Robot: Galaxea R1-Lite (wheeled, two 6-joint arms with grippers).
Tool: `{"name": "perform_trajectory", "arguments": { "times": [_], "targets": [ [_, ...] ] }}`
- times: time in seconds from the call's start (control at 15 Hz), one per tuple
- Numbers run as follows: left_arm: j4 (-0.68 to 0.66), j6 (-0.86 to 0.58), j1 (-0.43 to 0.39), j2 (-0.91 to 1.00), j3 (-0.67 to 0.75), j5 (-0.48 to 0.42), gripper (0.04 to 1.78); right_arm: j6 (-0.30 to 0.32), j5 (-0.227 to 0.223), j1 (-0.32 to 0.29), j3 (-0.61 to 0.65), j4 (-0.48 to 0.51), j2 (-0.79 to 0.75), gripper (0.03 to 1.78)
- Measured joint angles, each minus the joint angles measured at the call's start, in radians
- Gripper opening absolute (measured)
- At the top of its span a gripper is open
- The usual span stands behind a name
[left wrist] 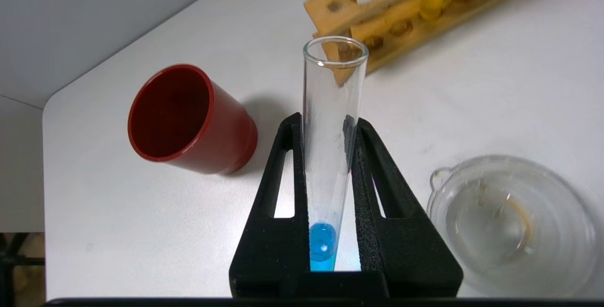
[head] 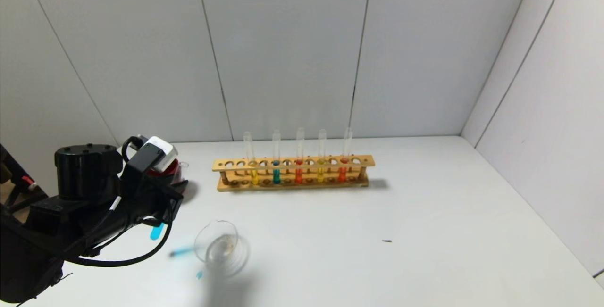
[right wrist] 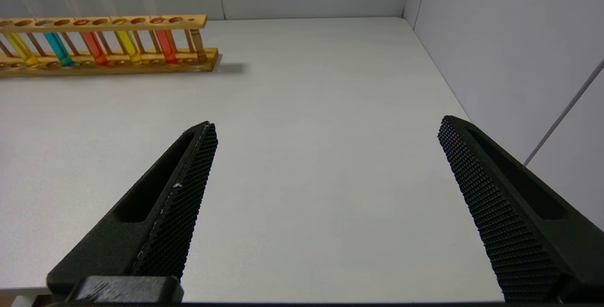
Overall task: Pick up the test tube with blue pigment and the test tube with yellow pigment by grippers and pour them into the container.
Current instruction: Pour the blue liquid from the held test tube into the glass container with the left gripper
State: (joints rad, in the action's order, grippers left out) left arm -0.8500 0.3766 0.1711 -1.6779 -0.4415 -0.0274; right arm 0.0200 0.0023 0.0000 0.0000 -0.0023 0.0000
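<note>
Table: a plain white table (head: 424, 212) is carrying everything; a small dark speck (head: 387, 241) is lying on it toward the right side.
Room: pale grey wall panels (head: 283, 52) with thin dark seams are closing in the far edge and the right edge of the table.
My left gripper (left wrist: 329, 123): I am hovering it near the table's left edge, my fingers (left wrist: 283, 175) pinching the test tube with blue pigment (left wrist: 330, 156) between them.
Blue tube: it is sitting upright in my grip, open mouth up, the blue liquid pooling at its bottom.
Container (head: 222, 249): the clear glass dish is resting on the table just beside my left gripper, toward the near edge, apart from the tube.
Blue marks (head: 181, 252): faint blue streaks are showing on the table next to the dish.
Red cup (left wrist: 188, 118): it is standing behind my left gripper, close to the far left corner.
Rack (head: 293, 174): the wooden rack is standing toward the far edge, holding the test tube with yellow pigment (head: 321, 156) among teal, orange-red and another yellow tube.
My right gripper (right wrist: 325, 132): I am holding it above the bare right part of the table, fingers spread wide, gripping nothing.
</note>
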Motion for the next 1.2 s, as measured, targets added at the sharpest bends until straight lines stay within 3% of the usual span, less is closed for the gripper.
{"name": "perform_trajectory", "arguments": {
  "times": [0.4,0.67,1.0,1.2],
  "targets": [
    [0.187,0.141,0.007,0.024,-0.014,0.008,0.32,0.000,0.000,0.000,0.000,0.000,0.000,1.71],
    [0.446,0.182,0.051,0.108,-0.075,0.022,0.32,0.000,0.000,0.000,0.000,0.000,0.000,1.71],
    [0.904,0.220,0.173,0.225,-0.262,0.127,0.32,0.000,0.000,0.000,0.000,0.000,0.000,1.71],
    [0.997,0.245,0.245,0.213,-0.307,0.242,0.32,0.000,0.000,0.000,0.000,0.000,0.000,1.71]
  ]
}}
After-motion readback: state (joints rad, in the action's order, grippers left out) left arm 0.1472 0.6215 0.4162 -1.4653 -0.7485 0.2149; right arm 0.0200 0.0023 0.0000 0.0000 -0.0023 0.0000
